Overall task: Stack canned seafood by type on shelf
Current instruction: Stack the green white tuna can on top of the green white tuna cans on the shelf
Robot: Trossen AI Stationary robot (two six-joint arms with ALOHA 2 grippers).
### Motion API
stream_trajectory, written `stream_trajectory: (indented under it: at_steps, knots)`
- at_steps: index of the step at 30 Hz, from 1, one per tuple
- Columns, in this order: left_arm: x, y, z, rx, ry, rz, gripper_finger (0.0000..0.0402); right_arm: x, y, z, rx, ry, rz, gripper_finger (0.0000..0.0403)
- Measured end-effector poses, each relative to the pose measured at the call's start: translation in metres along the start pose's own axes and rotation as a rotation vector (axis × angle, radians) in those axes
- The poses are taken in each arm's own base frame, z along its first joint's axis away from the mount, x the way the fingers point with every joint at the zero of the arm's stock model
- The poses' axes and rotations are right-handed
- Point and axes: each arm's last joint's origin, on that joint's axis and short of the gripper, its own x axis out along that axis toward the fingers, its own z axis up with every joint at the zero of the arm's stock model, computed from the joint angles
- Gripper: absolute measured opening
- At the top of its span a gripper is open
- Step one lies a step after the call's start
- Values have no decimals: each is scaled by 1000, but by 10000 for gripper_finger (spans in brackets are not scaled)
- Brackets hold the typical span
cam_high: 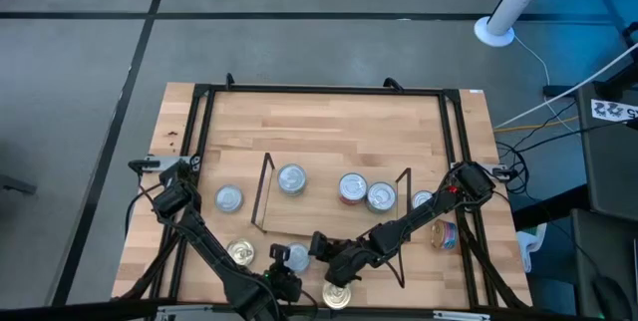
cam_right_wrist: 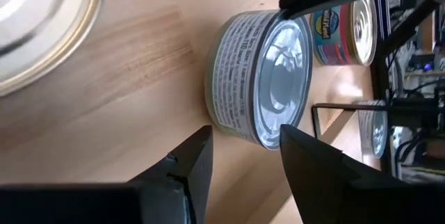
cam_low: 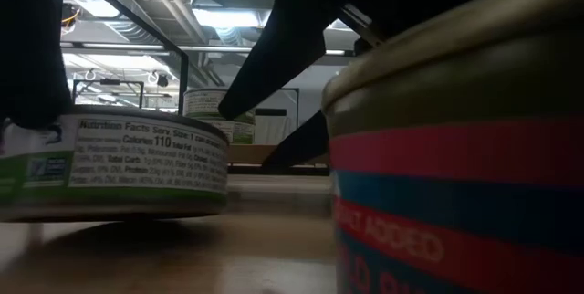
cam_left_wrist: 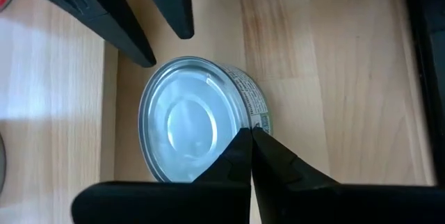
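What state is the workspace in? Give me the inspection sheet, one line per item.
Surface: wooden table with a black frame along its edges.
Job's things: shelf holds three tins; loose tins lie on the table around it, with a silver tin held up between the two arms.
Clutter: nothing seen.
Grippers: left pincer shut, tips at the silver tin's rim, holding it off the table; right pincer open, facing the same tin, not gripping it.
Cables: white and yellow cables on the floor to the right of the table.
Surroundings: grey floor, white post beyond the table.
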Motion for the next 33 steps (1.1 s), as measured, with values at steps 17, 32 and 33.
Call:
stream_trajectory:
  at_steps: [17,32,33]
  knots:
    - [3,4,3,-74,1,5,0,0,-1,1,157,-6,-6,168]
    - [3,2,7,-252,-51,-2,0,-5,7,9,205,-2,-20,168]
    - [3,2,8,-263,-54,1,0,-5,7,9,217,-3,-20,168]
